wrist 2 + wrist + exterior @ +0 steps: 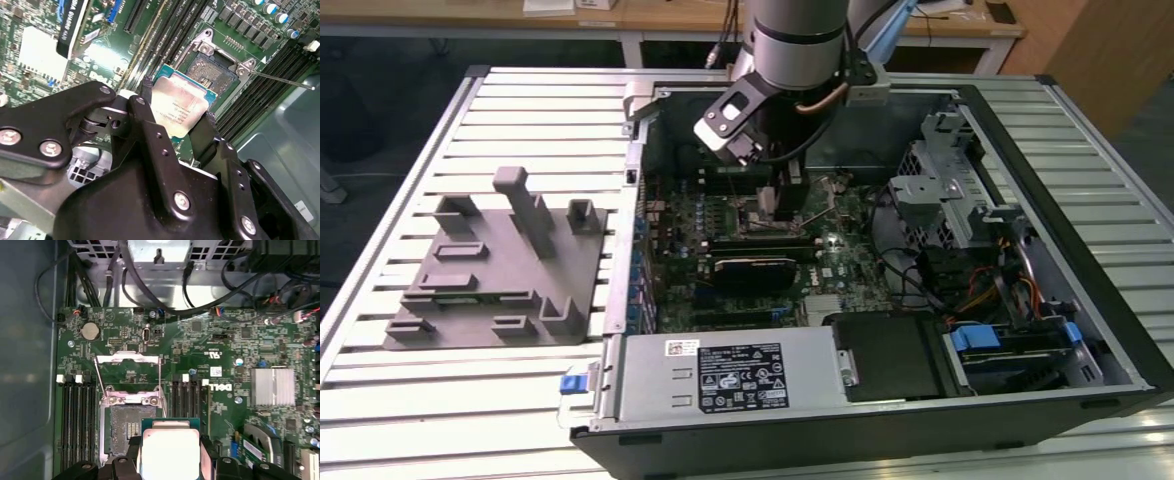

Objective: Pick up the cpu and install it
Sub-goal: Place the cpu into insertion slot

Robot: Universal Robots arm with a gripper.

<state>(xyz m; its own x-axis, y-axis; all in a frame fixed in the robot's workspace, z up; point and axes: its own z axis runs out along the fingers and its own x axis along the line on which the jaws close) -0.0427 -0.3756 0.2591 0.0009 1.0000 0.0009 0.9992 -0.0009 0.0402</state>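
Cpu (179,107) first: being pinched by two opposite edges between the black fingers (146,97) of the gripper (178,104), silver lid facing outward in both wrist views, green rim peeking along one side. Hanging over the green motherboard (225,355), just beside the socket (212,70). In the first wrist view, overlapping one corner of that socket (129,427) with the cpu (170,452), not sitting inside it. Not showing clearly whether touching the board or floating clear of it.

Showing the socket lying open, with load plate (127,360) flipped back and thin lever (280,80) sticking out sideways. Running alongside the socket, dark memory slots (75,410); further out, sitting on the same board, a ribbed silver heatsink (272,386) and a coin cell (90,331).

Reaching down, in the exterior view, into the open computer case (1107,300), with the gripper (781,200) low over the middle of the board. Working well apart from the grey fixture block (494,260), which is resting outside the case on the slatted table (400,130), toward the exterior view's left.
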